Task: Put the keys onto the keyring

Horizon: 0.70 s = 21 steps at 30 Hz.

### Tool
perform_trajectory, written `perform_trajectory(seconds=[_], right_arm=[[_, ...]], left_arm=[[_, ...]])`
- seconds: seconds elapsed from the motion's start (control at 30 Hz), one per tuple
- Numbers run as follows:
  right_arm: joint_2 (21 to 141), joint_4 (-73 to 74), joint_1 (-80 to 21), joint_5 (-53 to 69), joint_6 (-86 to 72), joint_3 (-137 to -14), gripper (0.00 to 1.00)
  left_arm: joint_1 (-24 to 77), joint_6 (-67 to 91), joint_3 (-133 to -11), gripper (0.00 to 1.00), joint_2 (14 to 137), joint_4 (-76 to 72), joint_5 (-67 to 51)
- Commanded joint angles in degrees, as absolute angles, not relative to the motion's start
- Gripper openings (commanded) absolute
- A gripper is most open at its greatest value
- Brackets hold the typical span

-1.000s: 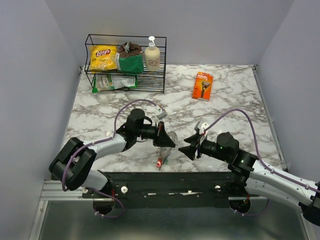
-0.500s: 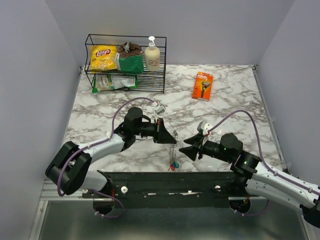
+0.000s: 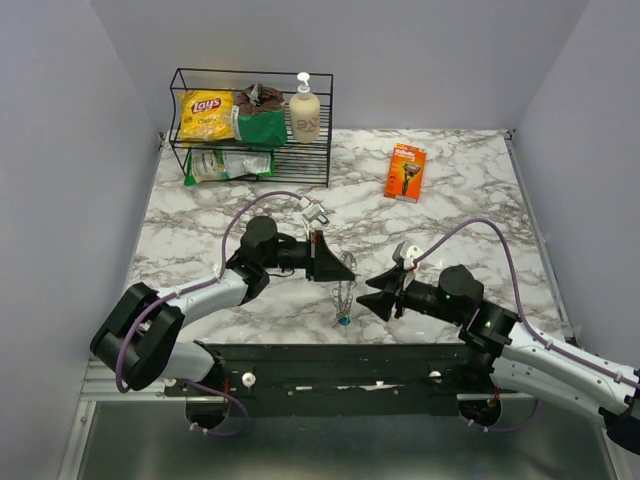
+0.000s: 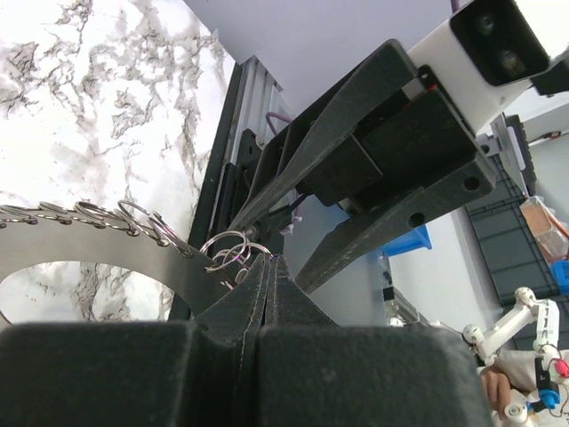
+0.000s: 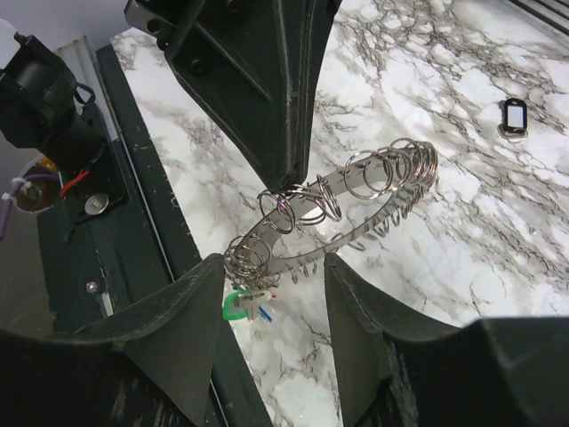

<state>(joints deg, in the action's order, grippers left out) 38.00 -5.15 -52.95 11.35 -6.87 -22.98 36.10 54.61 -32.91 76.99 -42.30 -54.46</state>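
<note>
Two arms (image 3: 215,290), two pincers: left pincer (image 4: 269,267), right pincer (image 5: 271,265). One keyring (image 3: 345,268), strung with split rings (image 5: 364,173) too crowded to count. Keys (image 3: 343,318) hanging below: one green head sure, others too small to tell. One black fob (image 5: 513,117). One worktop (image 3: 460,200). One rack (image 3: 250,72) with four things: chip bag (image 3: 206,113), green bag (image 3: 260,122), bottle (image 3: 305,115), packet (image 3: 228,165). One orange box (image 3: 405,172).

Straight ahead of the right gripper (image 3: 368,298), the keyring (image 5: 324,197) and the left gripper (image 3: 333,270) pinching it block the way, with keys (image 5: 240,307) dangling just below. Beyond both claws the marble table (image 3: 450,200) lies open, save what may be a small fob (image 5: 514,118).
</note>
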Motion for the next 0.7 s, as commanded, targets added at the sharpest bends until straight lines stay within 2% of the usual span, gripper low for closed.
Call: perform_trajectory(seconds=[0.0,0.17,0.67], right_arm=[[38.06,-8.35,-53.35,12.22,-7.82,-23.20,0.56],[38.23,-10.54,-53.44,11.51,-8.70,-23.20,0.50],[42.45,-16.79,-53.35,14.06,-10.55,-23.73,0.44]], left_arm=[[35.77,57.13,-32.52,0.00,75.59,-48.60,-55.63],[35.86,56.95,-32.52,0.00,74.71,-48.87,-56.16],[35.86,57.57,-32.43,0.00,73.92,-50.45,-57.57]])
